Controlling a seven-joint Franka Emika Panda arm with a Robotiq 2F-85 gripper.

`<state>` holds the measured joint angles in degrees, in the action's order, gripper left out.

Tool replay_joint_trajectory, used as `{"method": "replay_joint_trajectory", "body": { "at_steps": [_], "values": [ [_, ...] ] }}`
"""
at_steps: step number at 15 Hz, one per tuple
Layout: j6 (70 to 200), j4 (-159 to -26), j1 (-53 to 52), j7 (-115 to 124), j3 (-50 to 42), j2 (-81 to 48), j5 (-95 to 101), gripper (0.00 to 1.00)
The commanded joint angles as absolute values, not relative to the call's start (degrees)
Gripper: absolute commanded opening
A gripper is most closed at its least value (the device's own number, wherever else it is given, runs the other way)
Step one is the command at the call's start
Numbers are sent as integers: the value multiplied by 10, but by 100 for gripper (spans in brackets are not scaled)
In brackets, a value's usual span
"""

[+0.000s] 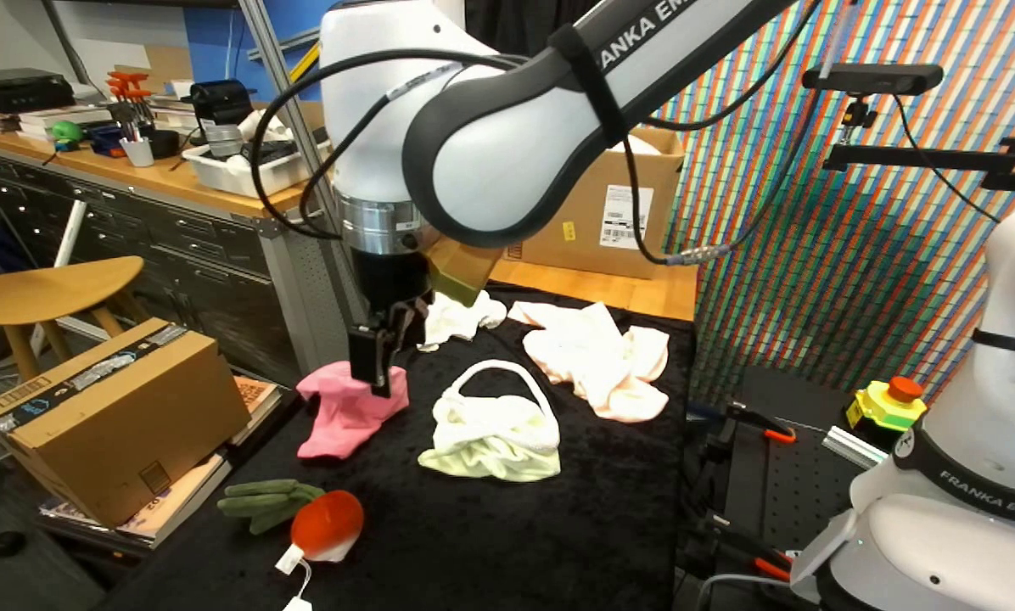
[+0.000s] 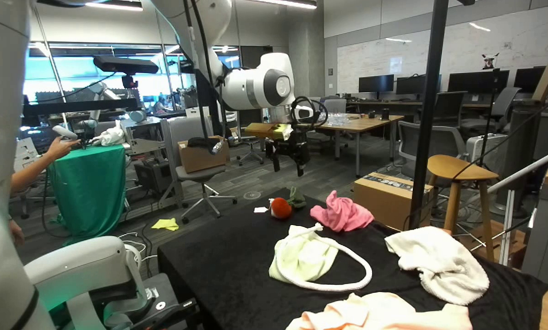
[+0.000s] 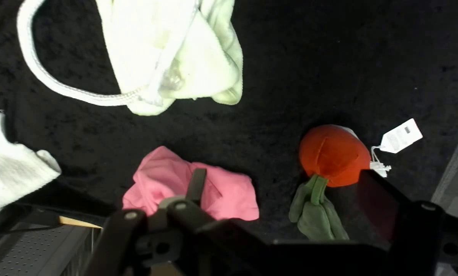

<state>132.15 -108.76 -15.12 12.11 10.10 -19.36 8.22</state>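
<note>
Ceiling lamps: white strips overhead in an exterior view, giving bright, fairly even light.
Windows: far left, glaring blue-white, much of their detail burnt out.
Whiteboard: far right, small streaks of reflected light.
Peach cloth: bleached nearly white in an exterior view.
Pale green bag: overexposed in the wrist view, folds partly lost.
Black tablecloth: very dark, shadows hard to make out.
Gripper fingers: dim, out of focus.
</note>
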Motion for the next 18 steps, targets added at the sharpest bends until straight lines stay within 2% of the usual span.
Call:
{"method": "replay_joint_trajectory", "body": {
  "at_steps": [1, 9, 18],
  "values": [
    [1310, -993, -178, 128, 101, -281, 81, 100],
    [1364, -895, -233, 194, 82, -412, 70, 100],
    [1407, -845, -277, 235, 32, -491, 83, 100]
  ]
}}
